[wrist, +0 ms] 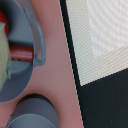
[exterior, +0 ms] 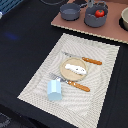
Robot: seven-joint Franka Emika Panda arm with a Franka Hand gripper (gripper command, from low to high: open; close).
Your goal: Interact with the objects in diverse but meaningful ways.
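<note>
A pale woven placemat (exterior: 75,70) is laid on a dark table (exterior: 20,45), with bare dark surface left all round its edges. Beyond it a pinkish-brown board (exterior: 107,29) is set, its near edge just beside the mat's far edge. Two grey pots (exterior: 70,12) are seen on the board; a small red tomato (exterior: 100,13) lies inside the larger one (exterior: 92,19). One round wooden plate (exterior: 74,69) bears a white flat piece (exterior: 76,67). Two orange-handled utensils (exterior: 91,61) flank the plate. One pale blue cup (exterior: 54,90) lies on its side near the mat's front. In the wrist view a red-brown item (wrist: 21,53) is seen in a grey pot (wrist: 37,37). The gripper is not seen; its state cannot be told.
</note>
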